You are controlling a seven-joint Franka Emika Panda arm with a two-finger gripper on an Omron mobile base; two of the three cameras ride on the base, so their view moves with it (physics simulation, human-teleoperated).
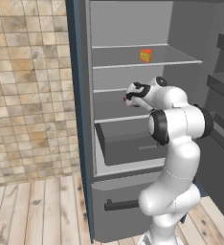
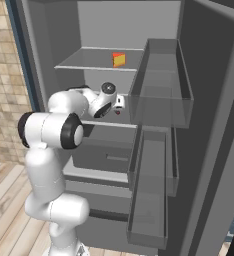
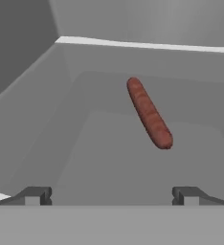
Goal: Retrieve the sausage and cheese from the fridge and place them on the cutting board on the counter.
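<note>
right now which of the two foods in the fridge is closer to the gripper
The sausage. It lies on the shelf straight ahead of the open gripper, while the cheese sits on a higher shelf, above the hand.

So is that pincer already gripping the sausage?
No: in the hand view the sausage lies free on the grey fridge shelf, ahead of the pincer, whose two tips stand wide apart.

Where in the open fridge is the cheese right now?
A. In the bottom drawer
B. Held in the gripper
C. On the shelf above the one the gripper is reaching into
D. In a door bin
C: the cheese sits on an upper shelf, above the gripper, whose open jaws face the sausage.
</note>
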